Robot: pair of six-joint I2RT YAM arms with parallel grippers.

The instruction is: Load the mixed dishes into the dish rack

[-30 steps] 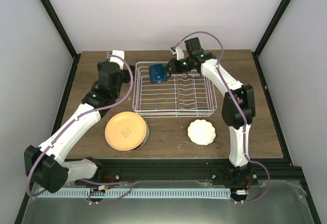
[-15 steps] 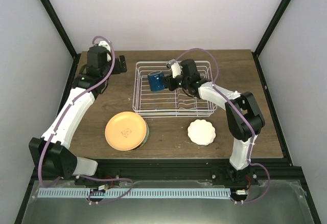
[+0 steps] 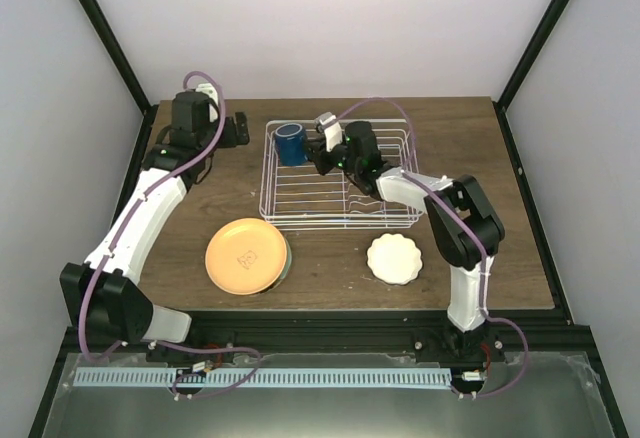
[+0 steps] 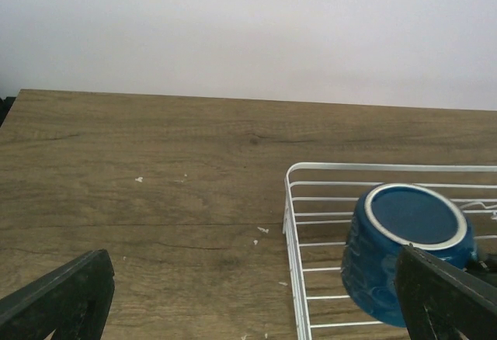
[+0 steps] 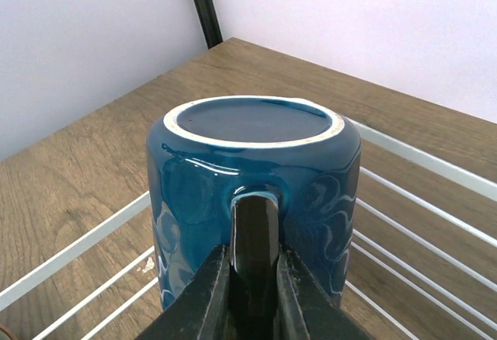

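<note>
My right tool (image 5: 255, 282) is clamped on the handle (image 5: 255, 231) of the dark blue mug (image 5: 256, 161), with 1 finger on each side of it. The mug is upside down, its white-ringed base pointing up. It is in the far left corner of the dish rack (image 3: 268, 173), in the upper middle of the top view, just beside the left rim wire. I cannot tell if its mouth already rests on the wires or hangs a little above them.

My left tool (image 4: 252, 309) is spread wide and holds nothing. It hovers over the bare surface (image 3: 500, 158) just left of that same corner.

I see 3 risks:
- If I let go before the mug sits on the wires, it may tip or fall over the low rim.
- The handle is narrow, so the mug may turn in the grip.
- The 2 arms are near each other and could collide.

The orange-yellow plate (image 3: 246, 255), the mint-green plate (image 3: 288, 260) under it and the white scalloped dish (image 3: 394, 258) wait at the lower middle, outside the rack.
</note>
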